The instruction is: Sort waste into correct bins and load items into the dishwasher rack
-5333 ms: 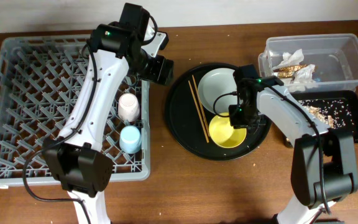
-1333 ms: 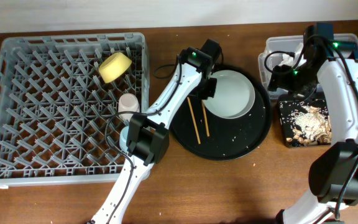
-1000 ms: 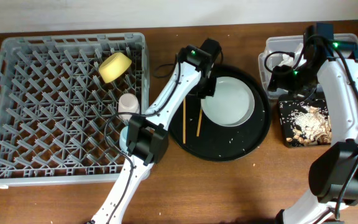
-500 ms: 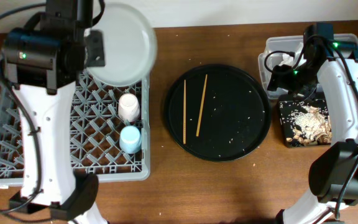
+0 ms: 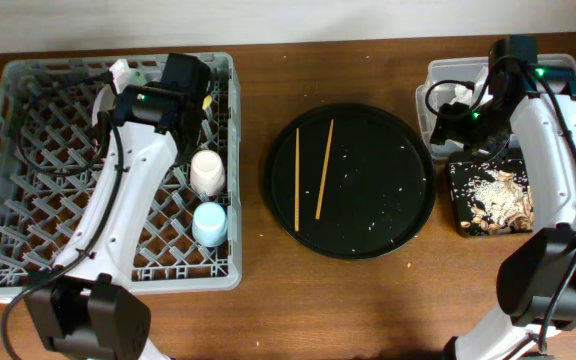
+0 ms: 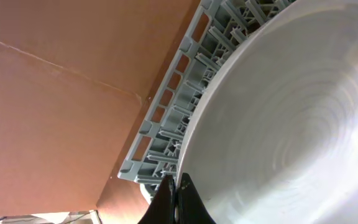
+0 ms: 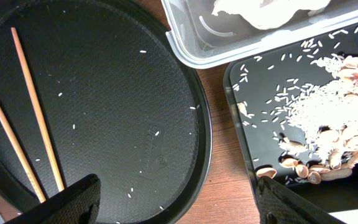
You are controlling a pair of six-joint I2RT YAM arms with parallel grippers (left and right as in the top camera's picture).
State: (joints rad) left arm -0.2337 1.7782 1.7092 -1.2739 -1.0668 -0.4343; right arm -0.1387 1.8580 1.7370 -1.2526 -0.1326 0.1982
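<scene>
My left gripper (image 6: 174,186) is shut on the rim of the white plate (image 6: 291,124), which fills the left wrist view with the grey dishwasher rack (image 6: 185,93) behind it. From overhead that gripper (image 5: 130,80) is over the rack's (image 5: 28,200) far side, and the plate (image 5: 118,68) shows only as a white sliver. A white cup (image 5: 207,172) and a light-blue cup (image 5: 209,222) stand in the rack. Two chopsticks (image 5: 297,178) (image 7: 36,106) lie on the round black tray (image 5: 388,190). My right gripper (image 7: 179,208) (image 5: 458,125) hangs open and empty between that tray and the bins.
The clear tub (image 5: 558,85) (image 7: 229,43) holds crumpled napkins (image 7: 266,12). In front of it the shallow black tray (image 5: 463,225) (image 7: 247,149) holds rice and brown shells (image 7: 328,106). Rice grains are scattered on the round tray (image 7: 135,93). Bare wood runs along the table's front.
My left arm has come down from high above the rack's back edge, bringing the plate from flat and raised to on edge at the rack's far side. The right arm has moved up and across, and its gripper has opened.
</scene>
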